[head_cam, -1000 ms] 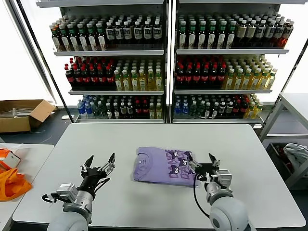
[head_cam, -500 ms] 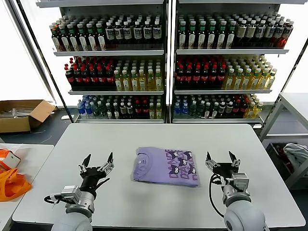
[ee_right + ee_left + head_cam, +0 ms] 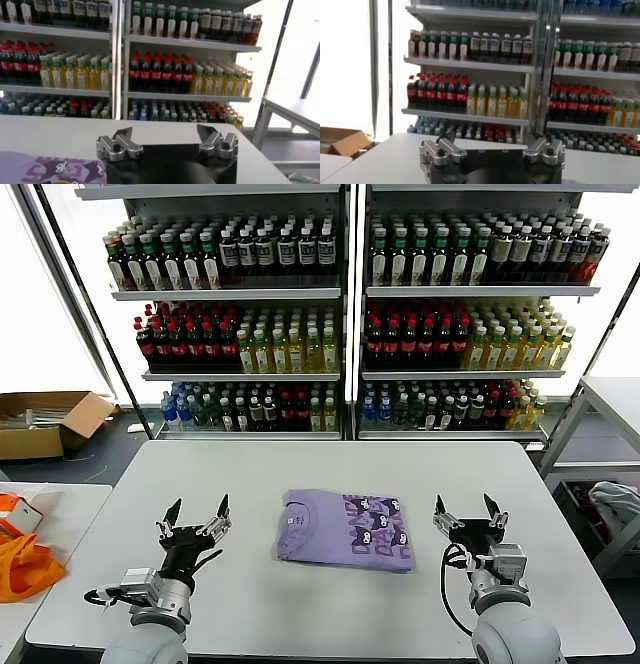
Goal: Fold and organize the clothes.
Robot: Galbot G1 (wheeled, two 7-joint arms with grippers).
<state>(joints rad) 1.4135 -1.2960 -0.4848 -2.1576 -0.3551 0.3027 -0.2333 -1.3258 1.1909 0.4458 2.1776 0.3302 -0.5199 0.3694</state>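
Observation:
The lavender T-shirt [image 3: 345,530] lies folded into a neat rectangle at the middle of the white table [image 3: 330,469], its right part showing small dark cartoon figures. A corner of it shows in the right wrist view [image 3: 50,170]. My left gripper [image 3: 194,518] is open and empty, raised above the table to the left of the shirt, fingers pointing forward. My right gripper [image 3: 468,514] is open and empty, raised to the right of the shirt. In the wrist views both grippers, the left [image 3: 491,141] and the right [image 3: 164,134], face the shelves with jaws spread and nothing between them.
Shelves of bottled drinks [image 3: 340,314] stand behind the table. An orange fabric [image 3: 22,569] lies on a side table at the left, with a cardboard box [image 3: 45,419] on the floor beyond. Another table [image 3: 610,399] and a grey-white cloth [image 3: 618,502] are at the right.
My right gripper has moved away from the shirt's right edge and drawn back to the right, rising. My left gripper has moved slightly left and up. The shirt stays folded.

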